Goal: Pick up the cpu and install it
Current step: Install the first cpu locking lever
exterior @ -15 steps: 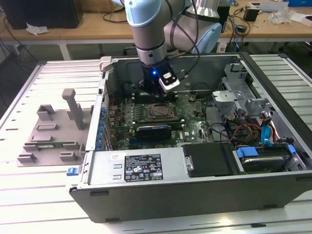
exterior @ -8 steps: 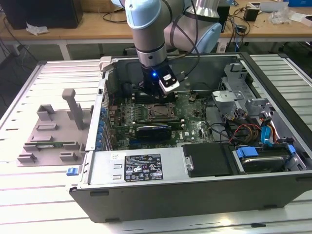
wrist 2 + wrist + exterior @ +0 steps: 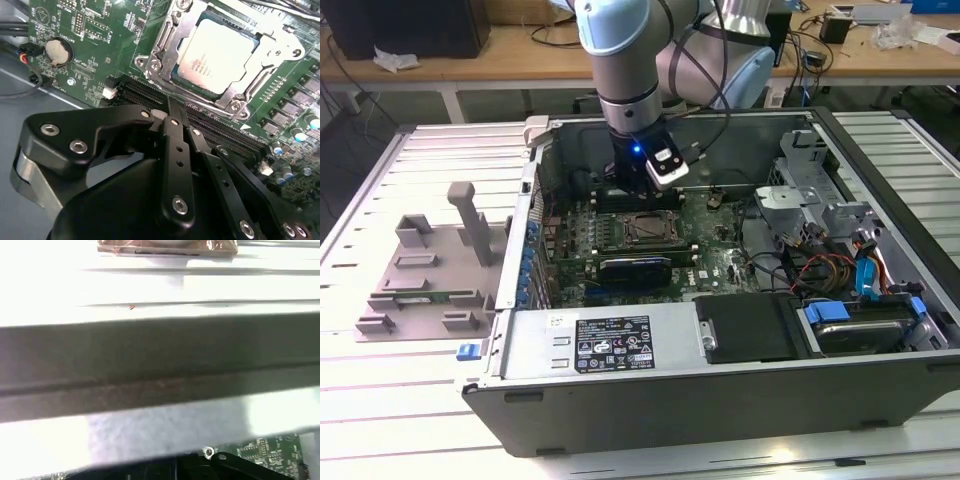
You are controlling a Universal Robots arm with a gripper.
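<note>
Open computer case [image 3: 650, 400] lying on the slatted table [image 3: 380, 400]; inside near the front wall a grey power box [image 3: 610, 345], at the front corner on the exterior view's right a drive with blue clips [image 3: 860, 325]. Further in, green board [image 3: 720, 262] with the chip [image 3: 217, 57] seated in its socket frame [image 3: 165, 47]. Above the memory slots [image 3: 210, 127], gripper [image 3: 170, 117] closed, holding nothing.
</note>
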